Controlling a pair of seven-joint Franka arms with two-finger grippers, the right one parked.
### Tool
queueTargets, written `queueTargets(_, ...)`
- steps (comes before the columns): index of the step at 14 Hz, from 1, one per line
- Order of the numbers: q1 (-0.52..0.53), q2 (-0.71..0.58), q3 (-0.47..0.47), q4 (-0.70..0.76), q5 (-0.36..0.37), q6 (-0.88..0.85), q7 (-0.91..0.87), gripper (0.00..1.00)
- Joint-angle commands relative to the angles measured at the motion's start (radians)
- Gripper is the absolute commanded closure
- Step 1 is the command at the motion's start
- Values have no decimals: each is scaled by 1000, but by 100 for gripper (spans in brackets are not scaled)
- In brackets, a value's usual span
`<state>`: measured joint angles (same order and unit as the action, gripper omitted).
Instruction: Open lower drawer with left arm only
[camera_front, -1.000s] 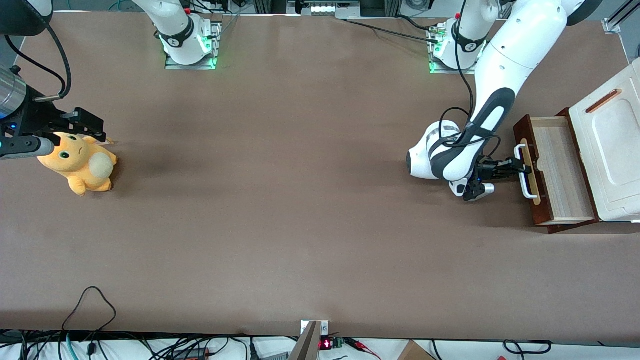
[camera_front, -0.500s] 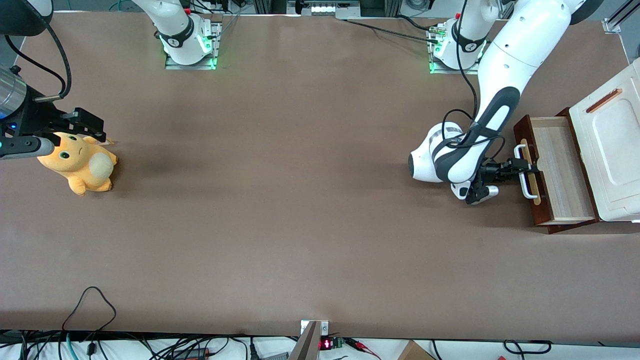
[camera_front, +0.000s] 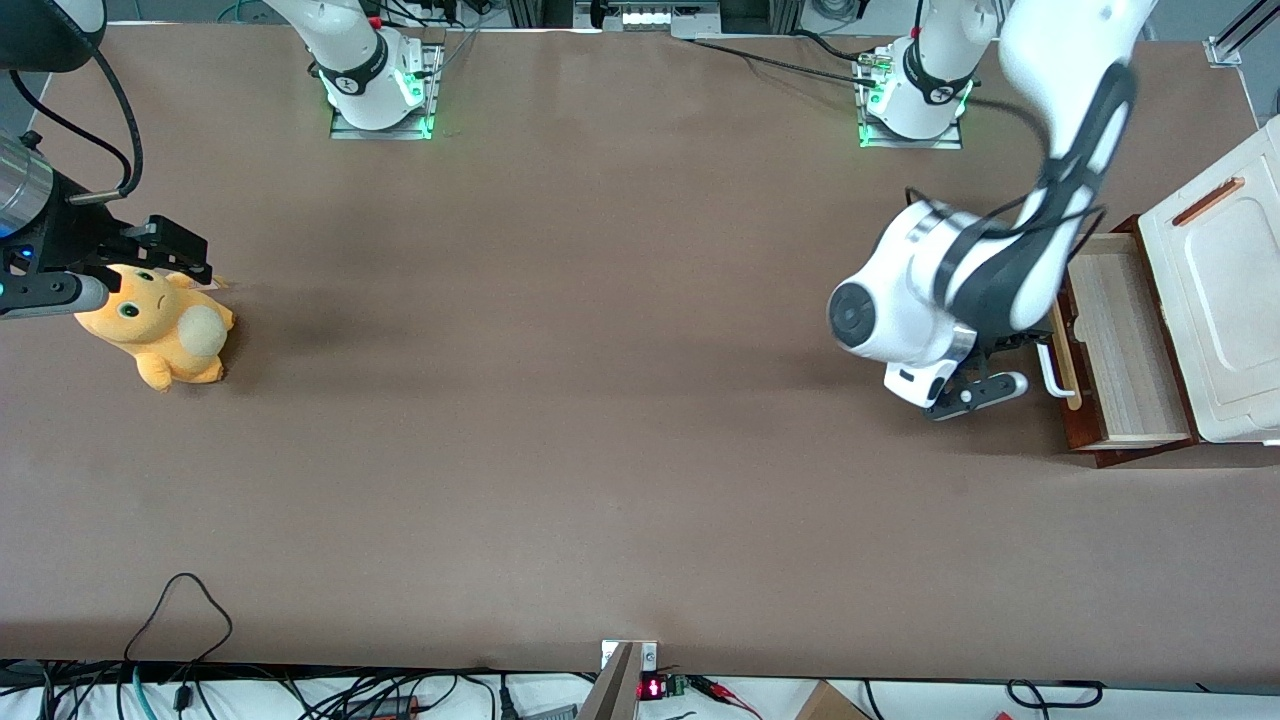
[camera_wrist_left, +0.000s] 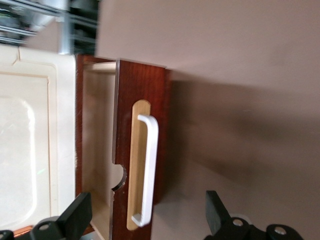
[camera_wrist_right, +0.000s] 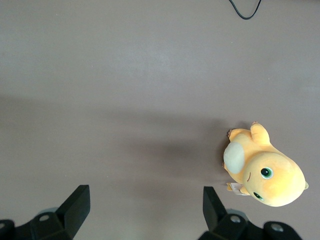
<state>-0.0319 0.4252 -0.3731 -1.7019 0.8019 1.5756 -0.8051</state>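
The lower drawer (camera_front: 1120, 340) stands pulled out of the cabinet, its pale wood inside showing. Its dark reddish-brown front (camera_wrist_left: 142, 100) carries a white bar handle (camera_wrist_left: 149, 165) on a pale wood strip. My left arm (camera_front: 960, 290) hangs above the table just in front of the drawer front. The gripper (camera_wrist_left: 147, 215) is open and lifted clear of the handle, its black fingers (camera_wrist_left: 77, 215) spread wide to either side of the handle line, nothing between them. In the front view the gripper (camera_front: 1012, 343) is mostly hidden under the wrist, beside the handle (camera_front: 1050, 372).
The cabinet's white moulded top (camera_front: 1215, 290) sits above the drawer at the working arm's end of the table. An orange plush toy (camera_front: 160, 325) lies toward the parked arm's end. Cables run along the table edge nearest the front camera.
The gripper has come off the handle and the wrist has risen and swung upward. The drawer stays pulled out where it was.
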Motion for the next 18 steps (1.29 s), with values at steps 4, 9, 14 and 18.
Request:
queueTargets(4, 14, -227, 182, 90, -509, 60, 464, 0)
queueTargets(9, 14, -348, 348, 71, -797, 63, 802, 0)
queueTargets(14, 15, -381, 376, 57, -836, 63, 808, 0)
queueTargets(18, 15, -381, 376, 58, -828, 61, 808, 0)
